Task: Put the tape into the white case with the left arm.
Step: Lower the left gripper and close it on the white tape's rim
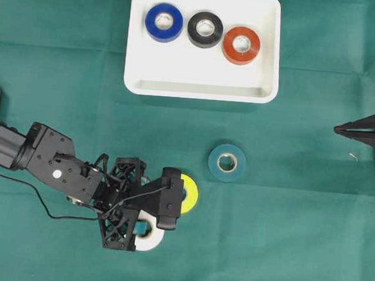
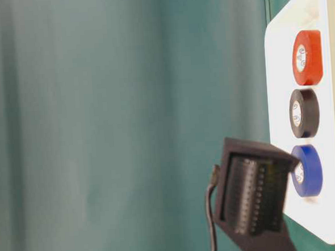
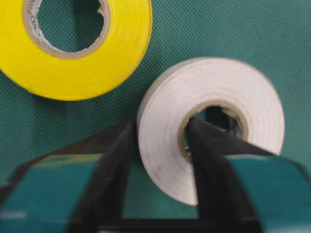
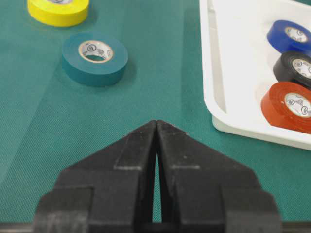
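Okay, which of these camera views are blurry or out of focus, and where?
Left wrist view: the left gripper fingers are soft, the white tape slightly soft. Table-level view: the nearby black arm part is blurred. Overhead and right wrist views look sharp.

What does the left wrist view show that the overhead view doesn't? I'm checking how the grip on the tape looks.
Only the left wrist view shows the left gripper pinching the white tape roll: one finger inside its core, the other outside its wall. Only the overhead view shows the white case holding blue, black and red rolls, the teal roll on the cloth, and the right gripper shut at the right edge. Both show the white roll and the yellow roll beside it.
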Robot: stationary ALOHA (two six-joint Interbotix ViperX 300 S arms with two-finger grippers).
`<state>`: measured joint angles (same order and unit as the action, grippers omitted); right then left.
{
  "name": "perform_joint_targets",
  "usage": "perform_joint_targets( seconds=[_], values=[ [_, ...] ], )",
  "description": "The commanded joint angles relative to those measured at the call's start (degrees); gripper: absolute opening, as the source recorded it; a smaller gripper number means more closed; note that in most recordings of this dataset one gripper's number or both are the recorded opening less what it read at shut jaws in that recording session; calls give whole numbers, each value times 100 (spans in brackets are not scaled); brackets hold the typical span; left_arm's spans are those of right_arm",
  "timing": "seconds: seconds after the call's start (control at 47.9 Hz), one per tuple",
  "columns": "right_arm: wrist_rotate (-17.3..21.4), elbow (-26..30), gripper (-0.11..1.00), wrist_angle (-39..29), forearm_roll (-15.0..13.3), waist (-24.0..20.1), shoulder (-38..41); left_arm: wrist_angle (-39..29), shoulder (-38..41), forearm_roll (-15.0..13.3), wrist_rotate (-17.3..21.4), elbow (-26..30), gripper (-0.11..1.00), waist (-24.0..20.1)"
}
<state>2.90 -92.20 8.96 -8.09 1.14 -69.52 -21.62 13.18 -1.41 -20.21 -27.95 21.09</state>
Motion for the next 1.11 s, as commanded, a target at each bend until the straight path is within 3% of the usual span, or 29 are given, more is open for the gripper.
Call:
perform_joint_targets(
  seconds=[0.0,0.313,0.793,1.086],
  values=[
    [18,62,-9,53,-9,9,44,9,-97,9,0,79,30,-9],
    [18,53,-9,44,-9,9,44,-18,-290,9,0,70,27,35],
    [18,62,-9,44,-9,9,44,-369,-1626,18,26,-334,27,88],
    [18,53,-9,44,-9,9,35,-422,-1793,35,387,-580,27,-545]
  ],
)
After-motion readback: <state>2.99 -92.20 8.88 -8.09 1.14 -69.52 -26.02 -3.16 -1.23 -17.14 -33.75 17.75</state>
